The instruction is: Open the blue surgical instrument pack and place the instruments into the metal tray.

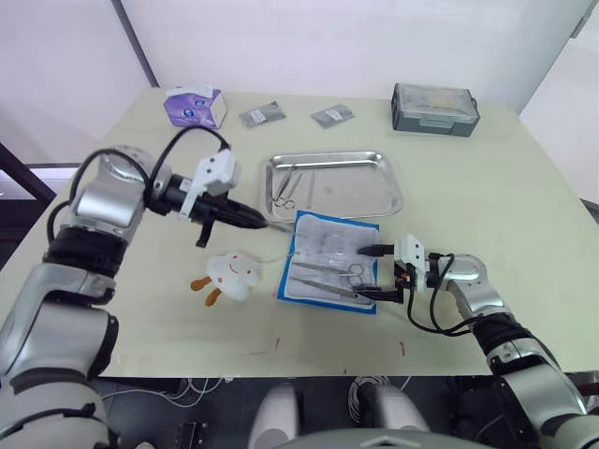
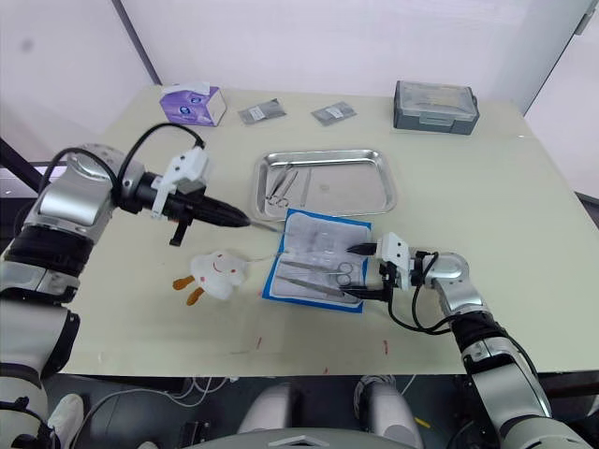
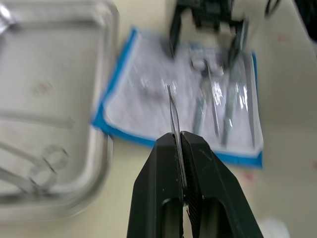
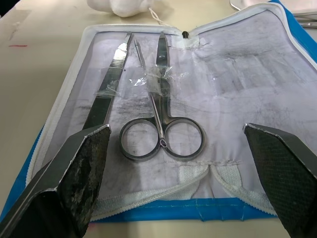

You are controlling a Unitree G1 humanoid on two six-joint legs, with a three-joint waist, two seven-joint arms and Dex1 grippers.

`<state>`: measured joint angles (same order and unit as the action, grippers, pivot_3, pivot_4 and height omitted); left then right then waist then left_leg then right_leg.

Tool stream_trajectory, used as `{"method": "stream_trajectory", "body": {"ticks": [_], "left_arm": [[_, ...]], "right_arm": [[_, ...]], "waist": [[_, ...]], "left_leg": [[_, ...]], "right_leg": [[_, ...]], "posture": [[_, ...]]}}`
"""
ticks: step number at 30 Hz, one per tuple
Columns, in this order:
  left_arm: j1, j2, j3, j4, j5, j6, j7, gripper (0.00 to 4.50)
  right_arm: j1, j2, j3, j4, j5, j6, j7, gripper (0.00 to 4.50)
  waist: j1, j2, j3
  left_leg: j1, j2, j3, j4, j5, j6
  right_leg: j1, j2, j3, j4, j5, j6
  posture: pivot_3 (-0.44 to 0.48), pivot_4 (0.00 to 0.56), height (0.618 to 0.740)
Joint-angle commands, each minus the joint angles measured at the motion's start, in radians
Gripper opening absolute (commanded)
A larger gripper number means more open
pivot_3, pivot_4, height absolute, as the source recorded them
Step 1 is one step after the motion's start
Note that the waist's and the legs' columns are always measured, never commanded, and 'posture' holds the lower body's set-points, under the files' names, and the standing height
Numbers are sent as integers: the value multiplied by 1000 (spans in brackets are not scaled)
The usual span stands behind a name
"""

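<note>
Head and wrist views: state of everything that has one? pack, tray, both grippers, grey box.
blue surgical instrument pack: open flat, scissors and tweezers in its pockets.
metal tray: holds a few instruments at its left end.
left gripper: shut on a thin instrument, between tray and pack.
right gripper: open, at the pack's near edge, fingers astride the scissors.
dark grey box: closed.

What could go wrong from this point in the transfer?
The left gripper pinches a thin instrument only near its end, so it might slip or swing before reaching the metal tray. The right gripper sits open at the edge of the blue pack; closing there could catch the lining rather than the scissors, dragging the pack.
</note>
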<state>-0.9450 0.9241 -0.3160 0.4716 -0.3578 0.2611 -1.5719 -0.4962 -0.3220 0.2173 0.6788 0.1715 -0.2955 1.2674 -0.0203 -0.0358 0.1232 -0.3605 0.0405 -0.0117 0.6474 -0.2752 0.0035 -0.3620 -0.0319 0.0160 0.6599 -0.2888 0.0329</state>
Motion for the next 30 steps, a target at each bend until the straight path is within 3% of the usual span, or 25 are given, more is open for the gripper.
{"method": "stream_trajectory", "body": {"ticks": [1,14,19,30], "left_arm": [[-3,-14,53,-16,-24,29,-42,92],[33,-311,220,-108,4,129,393,92],[70,-470,230,-110,103,112,703,92],[76,-664,232,6,262,24,1084,92]], "right_arm": [[76,4,85,147,-109,45,2,4500],[74,3,82,146,-110,42,2,4500],[77,2,82,140,-109,44,0,4500],[81,2,81,134,-109,44,-5,4500]], "waist": [[-1,0,0],[-1,-1,0],[0,-1,0],[-1,-2,-1]], "left_leg": [[0,0,0,0,0,0],[0,1,-1,0,0,0],[0,1,-2,0,0,0],[0,0,-3,0,0,0]], "right_leg": [[0,0,0,0,0,0],[0,0,1,1,0,0],[1,-2,2,1,0,0],[1,-3,3,0,1,0]], "posture": [[0,150,734],[0,150,734],[0,150,734],[0,150,734]]}}
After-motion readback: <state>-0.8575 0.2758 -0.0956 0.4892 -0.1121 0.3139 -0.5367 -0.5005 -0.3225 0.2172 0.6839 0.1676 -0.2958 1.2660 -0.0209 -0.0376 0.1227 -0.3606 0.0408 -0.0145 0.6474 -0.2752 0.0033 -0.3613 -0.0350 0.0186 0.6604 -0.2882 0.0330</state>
